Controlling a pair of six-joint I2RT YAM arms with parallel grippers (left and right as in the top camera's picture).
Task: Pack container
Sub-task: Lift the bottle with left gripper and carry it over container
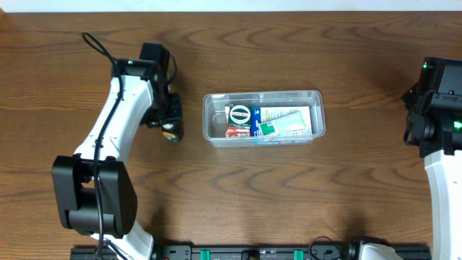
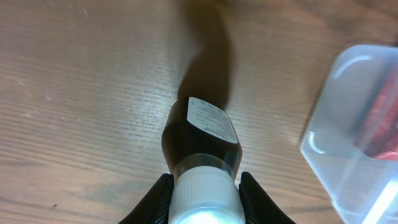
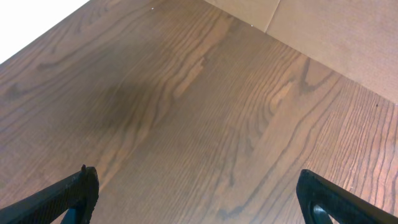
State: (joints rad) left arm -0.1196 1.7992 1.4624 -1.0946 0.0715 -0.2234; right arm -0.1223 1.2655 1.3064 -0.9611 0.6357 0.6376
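Container (image 1: 263, 118): clear rectangular plastic tub with rounded corners and a rim, lying at the middle of the counter (image 1: 325, 43), long side running left to right. Contents: several small packaged items (image 1: 268, 121), among them a piece with a round green-and-white label, a red piece below it, and white-and-green packets filling the right part; the left end of the tub shows bare floor. Bottle (image 2: 202, 140): small, dark body, white cap, white printed label on its shoulder; sited just left of the container, with a gap between them; whether its base touches the counter cannot be told. Left gripper (image 2: 204, 200): clamped on the bottle, one black finger on either side of the white cap. Left arm (image 1: 115, 123): white, reaching from the near-left edge toward the tub. Right gripper (image 3: 199, 202): fingers spread wide apart, nothing between them, above bare wood well to the right of the container. Counter: dark brown wood grain.
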